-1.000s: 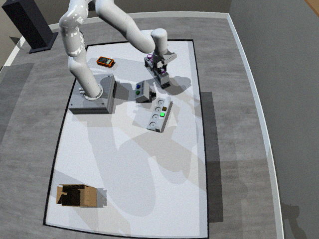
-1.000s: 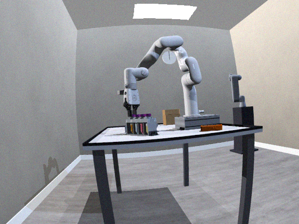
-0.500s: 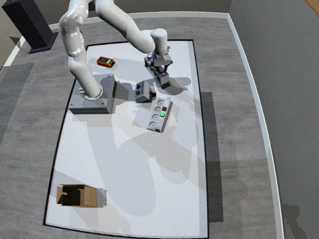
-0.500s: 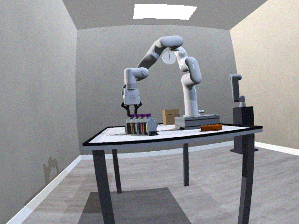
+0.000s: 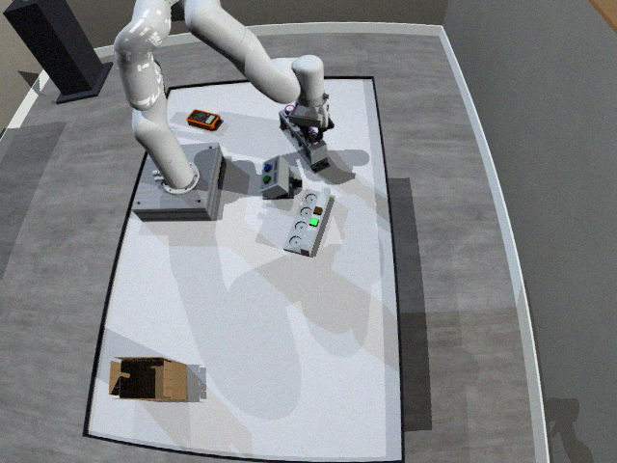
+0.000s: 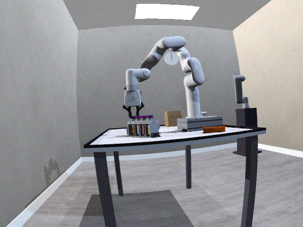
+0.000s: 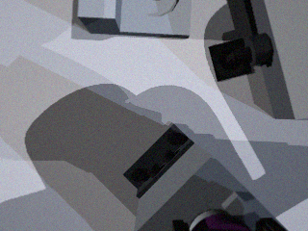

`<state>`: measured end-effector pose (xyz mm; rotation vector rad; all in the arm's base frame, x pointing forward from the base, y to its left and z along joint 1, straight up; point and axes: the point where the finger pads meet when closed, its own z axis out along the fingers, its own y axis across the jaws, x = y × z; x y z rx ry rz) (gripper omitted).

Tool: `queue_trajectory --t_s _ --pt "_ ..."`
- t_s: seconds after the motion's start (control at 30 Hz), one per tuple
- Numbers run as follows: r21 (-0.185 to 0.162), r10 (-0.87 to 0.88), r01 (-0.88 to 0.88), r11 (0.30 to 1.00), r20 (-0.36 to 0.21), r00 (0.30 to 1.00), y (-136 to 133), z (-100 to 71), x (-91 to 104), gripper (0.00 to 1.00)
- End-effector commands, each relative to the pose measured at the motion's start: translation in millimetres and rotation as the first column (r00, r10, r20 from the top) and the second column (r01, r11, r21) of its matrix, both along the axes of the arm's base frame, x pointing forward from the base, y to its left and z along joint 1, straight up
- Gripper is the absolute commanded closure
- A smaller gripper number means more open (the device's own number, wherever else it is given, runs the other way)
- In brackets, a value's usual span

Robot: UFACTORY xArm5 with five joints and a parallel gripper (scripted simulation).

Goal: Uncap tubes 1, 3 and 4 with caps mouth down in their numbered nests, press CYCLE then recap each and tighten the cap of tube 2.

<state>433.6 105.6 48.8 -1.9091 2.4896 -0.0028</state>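
My gripper (image 5: 312, 133) (image 6: 134, 116) stands upright over the decapping station (image 5: 319, 158) (image 6: 154, 126). It is shut on a purple tube cap (image 7: 220, 223), the one at the left end of the row in the exterior view. The other purple caps (image 6: 145, 117) sit on their tubes; the one at the far end of the row also shows in the top view (image 5: 287, 108). The cap tray (image 5: 316, 232) lies in front of the station with all of its nests empty. Its green lamp (image 5: 313, 222) is lit and its amber lamp (image 5: 317, 210) is dark. The key housing (image 5: 281, 175) holds the blue key (image 5: 268, 167) and the green key (image 5: 266, 178), both unlit.
An orange meter (image 5: 203, 119) (image 6: 214, 129) lies at the back left of the mat. A cardboard box (image 5: 149, 378) (image 6: 173, 117) lies at the near left corner. The arm's base plate (image 5: 201, 202) stands left of the key housing. A black stand (image 5: 54, 49) (image 6: 245, 117) rises off the table.
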Motion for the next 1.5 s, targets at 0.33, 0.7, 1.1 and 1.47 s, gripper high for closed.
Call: queue_trajectory --t_s 0.33,0.7,1.1,1.47 --pt "0.005 -0.014 0.014 1.000 0.002 1.000 0.1 1.1 1.1 0.54" --pt "0.001 0.484 -0.484 0.875 0.005 0.875 0.1 1.5 1.2 0.54" --pt "-0.004 0.826 -0.826 0.563 0.004 0.563 0.1 1.5 1.2 0.54" --pt "-0.007 0.985 -0.985 0.172 0.003 0.172 0.1 1.5 1.2 0.54"
